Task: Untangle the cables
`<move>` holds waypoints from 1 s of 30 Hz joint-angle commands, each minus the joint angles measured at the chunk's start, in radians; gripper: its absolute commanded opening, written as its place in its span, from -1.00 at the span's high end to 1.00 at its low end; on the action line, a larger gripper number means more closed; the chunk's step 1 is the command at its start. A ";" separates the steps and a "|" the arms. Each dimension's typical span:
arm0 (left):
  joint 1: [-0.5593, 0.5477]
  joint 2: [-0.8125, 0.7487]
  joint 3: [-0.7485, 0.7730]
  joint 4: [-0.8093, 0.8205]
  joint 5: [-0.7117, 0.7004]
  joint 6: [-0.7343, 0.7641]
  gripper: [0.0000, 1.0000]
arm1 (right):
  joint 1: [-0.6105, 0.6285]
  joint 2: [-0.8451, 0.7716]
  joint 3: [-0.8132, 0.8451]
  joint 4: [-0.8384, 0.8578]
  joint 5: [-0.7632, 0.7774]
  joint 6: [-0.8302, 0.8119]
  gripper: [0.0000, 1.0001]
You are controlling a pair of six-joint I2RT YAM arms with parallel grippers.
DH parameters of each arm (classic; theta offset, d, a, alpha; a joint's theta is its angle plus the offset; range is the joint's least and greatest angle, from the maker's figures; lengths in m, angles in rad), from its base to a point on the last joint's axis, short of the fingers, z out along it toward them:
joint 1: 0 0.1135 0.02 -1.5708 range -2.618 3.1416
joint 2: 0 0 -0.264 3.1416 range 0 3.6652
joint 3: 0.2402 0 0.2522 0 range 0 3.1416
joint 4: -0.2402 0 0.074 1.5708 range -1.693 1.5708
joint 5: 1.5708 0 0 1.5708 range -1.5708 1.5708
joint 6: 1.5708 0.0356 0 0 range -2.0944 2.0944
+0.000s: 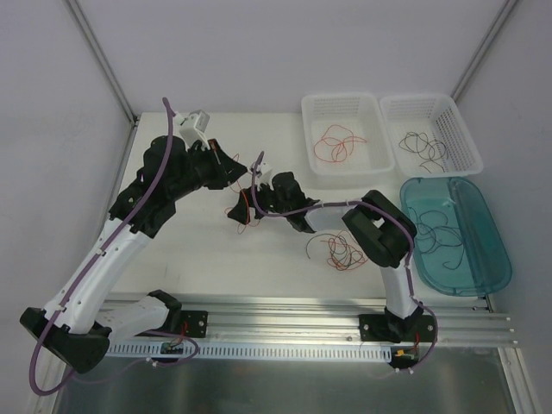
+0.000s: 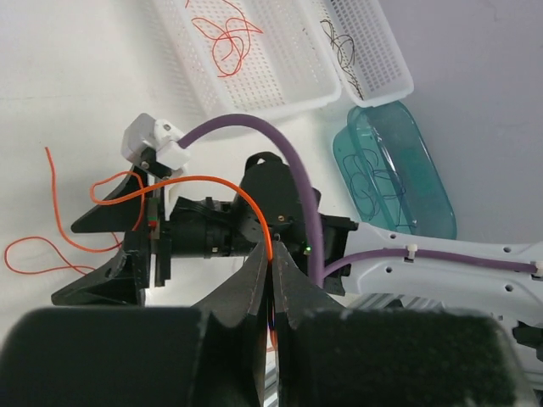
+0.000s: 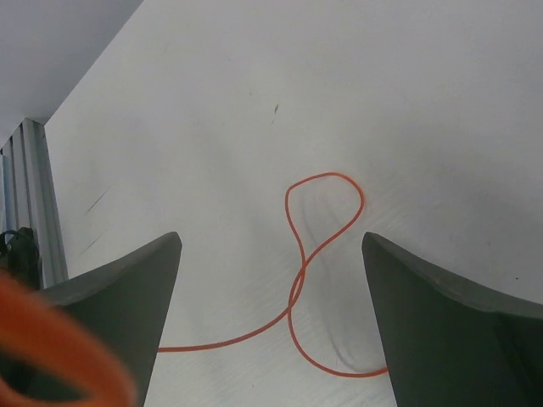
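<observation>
Foreground: the left gripper point(image 2: 271, 254), with matte black wedge fingers, is clenched on a hair-thin, glossy red-orange wire point(image 2: 212, 180). The wire arcs across the right gripper point(image 2: 127, 233) and curls onto the matte white table point(image 3: 212, 102). The right gripper's jaws are spread wide and hold nothing, poised over a crossed orange loop. An unsorted curly tangle point(image 1: 338, 250), red and dark, lies near the right arm's elbow. Red strands sit in a white perforated plastic basket point(image 1: 341, 105), and dark ones in its twin point(image 1: 431, 103) and in a translucent teal oval tray point(image 1: 496, 259).

Risks: the springy strand could slip from the smooth pads, pulling could cinch the crossing into a knot, and the draped wire could snag.
</observation>
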 commanded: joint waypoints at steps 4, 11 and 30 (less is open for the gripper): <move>-0.014 -0.025 -0.035 0.037 0.014 -0.019 1.00 | 0.032 0.043 0.053 -0.061 0.014 0.016 -0.75; -0.017 -0.035 -0.096 0.051 0.002 -0.029 1.00 | 0.072 0.037 0.081 -0.243 0.080 -0.067 -0.40; -0.017 -0.227 -0.285 0.054 -0.204 -0.005 1.00 | 0.048 -0.177 -0.102 -0.302 0.109 -0.097 0.99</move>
